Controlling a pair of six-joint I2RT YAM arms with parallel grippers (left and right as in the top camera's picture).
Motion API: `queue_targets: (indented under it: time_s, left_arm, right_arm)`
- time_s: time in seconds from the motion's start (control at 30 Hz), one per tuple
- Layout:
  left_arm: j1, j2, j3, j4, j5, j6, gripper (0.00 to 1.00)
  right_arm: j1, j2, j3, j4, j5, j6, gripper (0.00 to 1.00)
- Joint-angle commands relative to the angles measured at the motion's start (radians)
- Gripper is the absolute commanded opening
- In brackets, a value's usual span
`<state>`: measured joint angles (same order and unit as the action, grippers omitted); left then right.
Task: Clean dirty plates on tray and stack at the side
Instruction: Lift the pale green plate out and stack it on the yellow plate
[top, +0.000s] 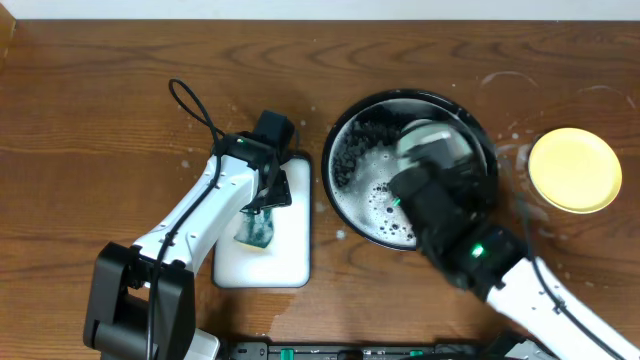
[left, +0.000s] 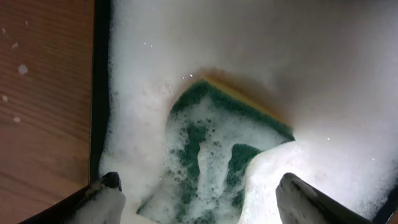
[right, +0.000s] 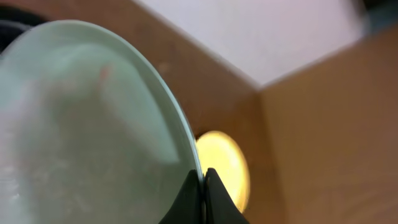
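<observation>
Right hand (right: 203, 190) pinches mint plate (right: 81, 124) rim (overhead hides this); left hand (left: 199, 190) spread over sponge (left: 217, 149).

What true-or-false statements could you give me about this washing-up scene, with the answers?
1. The right tool pinches the rim of a pale green plate. True.
2. The yellow plate lies in the black tray. False: it lies on the wooden table, beside that tray.
3. The left tool is clamped on the sponge. False: it is wide open over the sponge, not gripping it.
4. The sponge lies in foam in the white tray. True.
</observation>
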<state>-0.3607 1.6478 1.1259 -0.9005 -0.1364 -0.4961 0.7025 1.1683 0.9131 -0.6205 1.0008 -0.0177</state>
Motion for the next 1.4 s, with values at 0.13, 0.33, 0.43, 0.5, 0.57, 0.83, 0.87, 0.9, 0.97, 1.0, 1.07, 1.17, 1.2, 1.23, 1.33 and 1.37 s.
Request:
queue_targets:
  time_s: [0.13, 0.33, 0.43, 0.5, 0.57, 0.83, 0.87, 0.9, 0.97, 1.0, 1.07, 1.17, 1.2, 1.23, 1.33, 1.37]
  left_arm:
    - [0.003, 0.0, -0.004, -0.002, -0.002, 0.005, 0.82]
    - [0.003, 0.0, -0.004, -0.002, -0.002, 0.005, 0.82]
    - [0.003, 0.0, -0.004, -0.002, -0.002, 0.005, 0.82]
    - [0.003, 0.0, -0.004, -0.002, -0.002, 0.005, 0.82]
    - [0.003, 0.0, -0.004, -0.002, -0.002, 0.005, 0.82]
    - [0.003, 0.0, -0.004, -0.002, -0.002, 0.005, 0.82]
    - [0.003, 0.0, -0.004, -0.002, -0.002, 0.005, 0.82]
    - [0.003, 0.0, -0.004, -0.002, -0.002, 0.005, 0.82]
    - [0.003, 0.0, -0.004, -0.002, -0.002, 0.005, 0.82]
    - [0.003, 0.0, -0.004, -0.002, -0.002, 0.005, 0.82]
    - [0.003, 0.0, -0.004, -0.002, -0.002, 0.005, 0.82]
    - [0.003, 0.0, -0.004, -0.002, -0.002, 0.005, 0.82]
    - [0.003, 0.0, -0.004, -0.002, -0.002, 0.005, 0.82]
    - [0.003, 0.0, -0.004, -0.002, -0.002, 0.005, 0.82]
    - [0.003, 0.0, -0.004, -0.002, -0.002, 0.005, 0.82]
    - [0.003, 0.0, -0.004, -0.002, -0.002, 0.005, 0.82]
  right_arm:
    - [-0.394, 0.001, 0.011, 0.016, -0.655, 0.27, 0.01]
    - [-0.866, 0.01, 0.013, 0.043, -1.143, 0.315, 0.01]
    - [-1.096, 0.039, 0.013, 0.072, -1.238, 0.349, 0.01]
    - [-1.228, 0.071, 0.013, 0.089, -1.246, 0.401, 0.01]
    - [-1.332, 0.115, 0.013, 0.111, -1.245, 0.415, 0.01]
    - [-1.524, 0.373, 0.013, 0.222, -1.254, 0.484, 0.01]
    - [-1.527, 0.4, 0.013, 0.242, -1.268, 0.48, 0.01]
    - [-1.527, 0.421, 0.013, 0.27, -1.309, 0.45, 0.01]
    - [-1.526, 0.441, 0.016, 0.32, -1.45, 0.37, 0.24]
    - [-1.526, 0.439, 0.018, 0.335, -1.503, 0.369, 0.34]
    - [-1.521, 0.418, 0.031, 0.355, -1.588, 0.368, 0.38]
    - [-1.487, 0.351, 0.051, 0.356, -1.69, 0.368, 0.41]
    - [-1.466, 0.321, 0.054, 0.356, -1.728, 0.369, 0.41]
    - [-1.44, 0.286, 0.055, 0.356, -1.764, 0.368, 0.41]
    - [-1.324, 0.166, 0.055, 0.332, -1.83, 0.356, 0.43]
    - [-1.275, 0.124, 0.055, 0.313, -1.841, 0.335, 0.44]
